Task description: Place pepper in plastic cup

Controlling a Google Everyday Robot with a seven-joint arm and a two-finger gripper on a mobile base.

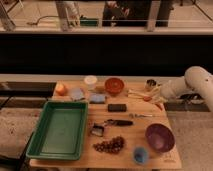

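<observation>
Camera view looks down on a wooden table (127, 114) with the white arm (192, 85) reaching in from the right edge. Gripper (154, 96) is raised well above the table's right side, near the far edge, fingers together; whether they pinch anything cannot be told. A slim orange-red pepper (158, 104) is seen just below the gripper tip, close to the right edge; contact with the gripper is unclear. A small metal cup (150, 83) stands just behind the gripper at the far right corner. Along the far edge, from left: an orange fruit (60, 89), a white plastic cup (90, 81), and a red-orange bowl (114, 85). Two blue-grey sponges (77, 94) lie between the fruit and the bowl. A green tray (58, 129) fills the near left part of the table. A black block (117, 107) rests at the middle, with a dark-handled tool (112, 123) just nearer than it. A bunch of dark grapes (110, 145) lies at the near edge. A purple bowl (159, 137) sits at the near right corner, with a small blue cup (140, 154) just beside it to the left.
</observation>
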